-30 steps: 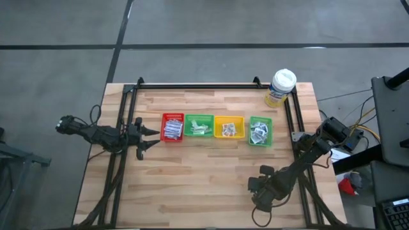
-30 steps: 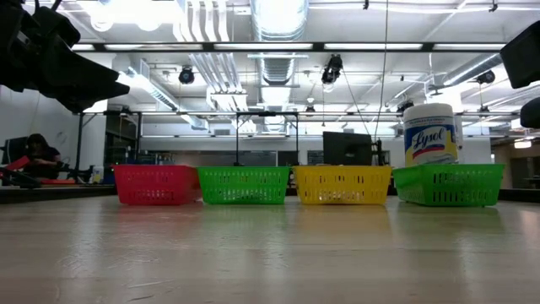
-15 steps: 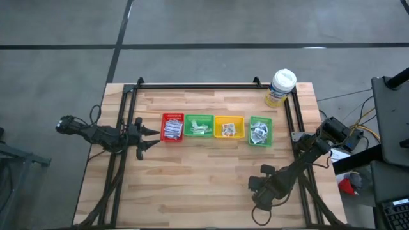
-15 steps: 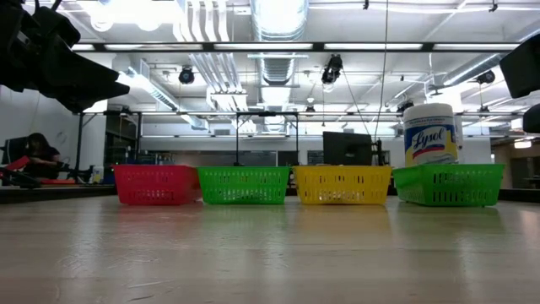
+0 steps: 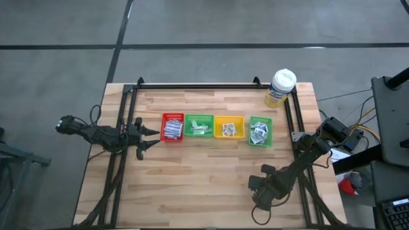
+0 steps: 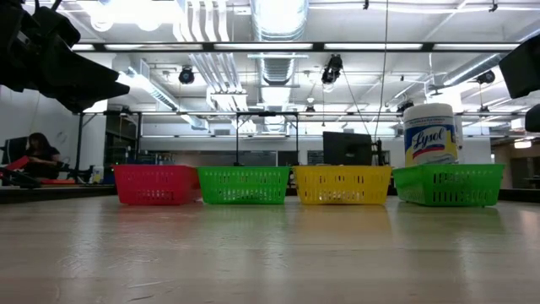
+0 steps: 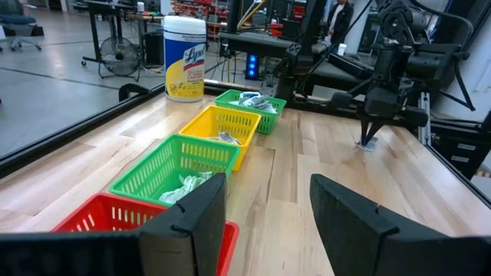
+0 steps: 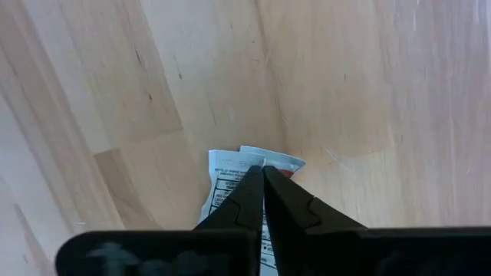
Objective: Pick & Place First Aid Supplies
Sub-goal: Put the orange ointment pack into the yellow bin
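While the wooden tabletop (image 5: 204,185) carries four trays (image 5: 215,128) of packets in a row, left claw (image 7: 265,207) gaping empty beside the red tray (image 5: 172,127), right claw (image 8: 261,178) pinched shut on a small white printed packet (image 8: 230,170) lying near-right.

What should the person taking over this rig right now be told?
Right end effector: shut on a white printed packet, low over the near right of the table.
Left end effector: open, waiting beside the red tray.
Done: packets already lie in the red, green, yellow and far green tray.
Left: lift this packet and drop it in a tray.
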`<state>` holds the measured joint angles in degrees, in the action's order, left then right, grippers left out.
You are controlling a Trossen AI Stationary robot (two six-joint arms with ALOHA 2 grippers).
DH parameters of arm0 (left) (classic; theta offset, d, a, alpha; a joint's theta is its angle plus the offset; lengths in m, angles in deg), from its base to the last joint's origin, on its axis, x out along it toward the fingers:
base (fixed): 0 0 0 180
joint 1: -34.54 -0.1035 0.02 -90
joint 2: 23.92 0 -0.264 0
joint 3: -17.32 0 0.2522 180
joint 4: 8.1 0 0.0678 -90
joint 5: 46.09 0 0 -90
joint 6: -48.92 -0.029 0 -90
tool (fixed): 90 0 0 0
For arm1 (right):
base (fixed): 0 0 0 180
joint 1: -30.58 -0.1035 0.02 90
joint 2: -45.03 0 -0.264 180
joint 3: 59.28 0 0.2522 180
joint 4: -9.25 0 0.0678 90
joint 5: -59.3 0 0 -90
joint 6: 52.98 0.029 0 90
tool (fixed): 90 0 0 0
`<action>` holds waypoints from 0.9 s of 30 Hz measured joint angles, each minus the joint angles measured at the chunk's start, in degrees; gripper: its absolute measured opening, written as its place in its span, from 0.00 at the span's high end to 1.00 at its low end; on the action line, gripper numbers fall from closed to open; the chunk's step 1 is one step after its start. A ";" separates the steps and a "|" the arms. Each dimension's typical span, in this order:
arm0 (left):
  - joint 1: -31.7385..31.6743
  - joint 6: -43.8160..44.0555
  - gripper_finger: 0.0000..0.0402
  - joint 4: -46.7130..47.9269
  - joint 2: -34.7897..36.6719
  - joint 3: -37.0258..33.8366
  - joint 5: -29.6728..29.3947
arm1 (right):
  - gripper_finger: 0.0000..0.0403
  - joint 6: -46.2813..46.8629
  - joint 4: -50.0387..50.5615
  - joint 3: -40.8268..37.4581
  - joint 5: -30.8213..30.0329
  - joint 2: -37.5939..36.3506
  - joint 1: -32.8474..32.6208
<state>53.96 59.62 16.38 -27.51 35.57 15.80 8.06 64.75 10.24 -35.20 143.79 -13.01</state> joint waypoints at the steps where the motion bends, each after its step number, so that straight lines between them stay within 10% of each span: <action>1: -0.01 0.00 0.53 -0.02 0.00 -0.01 0.00 | 0.98 0.00 0.01 0.11 -0.20 -0.02 0.08; 27: 0.00 0.00 0.53 -0.02 0.01 -0.02 -0.01 | 0.98 -1.77 0.16 2.00 -4.66 -3.54 0.48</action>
<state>53.96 59.62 16.36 -27.50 35.55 15.79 6.29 64.90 12.23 -39.87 140.25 -12.53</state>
